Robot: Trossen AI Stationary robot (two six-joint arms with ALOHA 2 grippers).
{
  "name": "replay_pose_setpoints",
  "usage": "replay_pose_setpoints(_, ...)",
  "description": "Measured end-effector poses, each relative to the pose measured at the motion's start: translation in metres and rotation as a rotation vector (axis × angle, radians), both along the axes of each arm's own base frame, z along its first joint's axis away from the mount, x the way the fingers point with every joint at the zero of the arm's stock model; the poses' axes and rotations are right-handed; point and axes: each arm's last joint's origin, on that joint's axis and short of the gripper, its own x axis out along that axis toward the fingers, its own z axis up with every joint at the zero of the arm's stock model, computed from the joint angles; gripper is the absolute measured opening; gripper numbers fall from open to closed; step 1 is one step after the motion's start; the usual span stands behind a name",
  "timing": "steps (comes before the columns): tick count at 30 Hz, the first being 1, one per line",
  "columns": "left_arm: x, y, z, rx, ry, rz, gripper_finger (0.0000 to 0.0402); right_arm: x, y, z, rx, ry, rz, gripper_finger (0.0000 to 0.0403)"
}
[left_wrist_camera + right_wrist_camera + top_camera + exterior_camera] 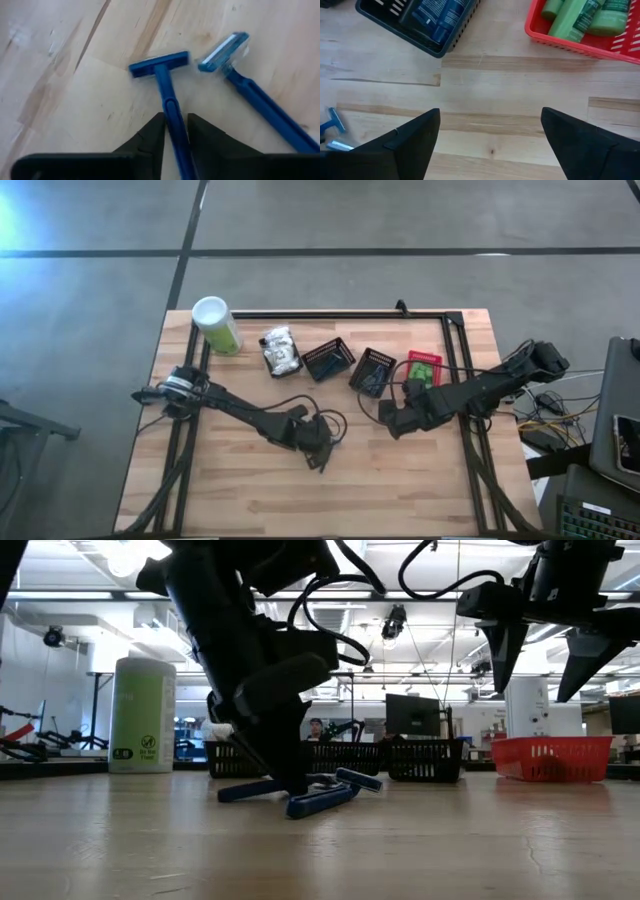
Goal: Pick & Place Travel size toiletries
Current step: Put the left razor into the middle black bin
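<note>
Grasping step: the left gripper [175,137], down on the wooden table [75,100], has its fingers narrowed around the handle of a blue plastic disposable razor [165,85] beside a second razor [250,90]; next comes a lift toward the baskets, while the right gripper [490,140] hovers wide open and empty.

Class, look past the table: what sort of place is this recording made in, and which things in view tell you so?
Probably a robotics lab or workshop: a bare grey concrete floor, strip ceiling lights over an open room with monitors, and loose cables beside the wooden table.
</note>
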Motion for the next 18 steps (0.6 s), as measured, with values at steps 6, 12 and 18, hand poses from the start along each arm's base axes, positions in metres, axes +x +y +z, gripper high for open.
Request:
replay_pose_setpoints(6, -0.001, 0.005, 0.002, -0.015, 0.015, -0.016, 0.0042, 0.0, 0.002, 0.001, -0.012, -0.017, 0.008, 0.032)
replay_pose_setpoints(12, -0.006, 0.02, 0.02, -0.01, 0.015, 0.015, 0.0034, 0.005, 0.003, 0.016, -0.09, -0.08, 0.017, 0.0297)
replay_pose_setpoints(18, -0.017, 0.057, 0.074, 0.0, -0.095, 0.054, 0.0034, 0.009, 0.003, 0.029, -0.128, -0.11, 0.047, 0.0284)
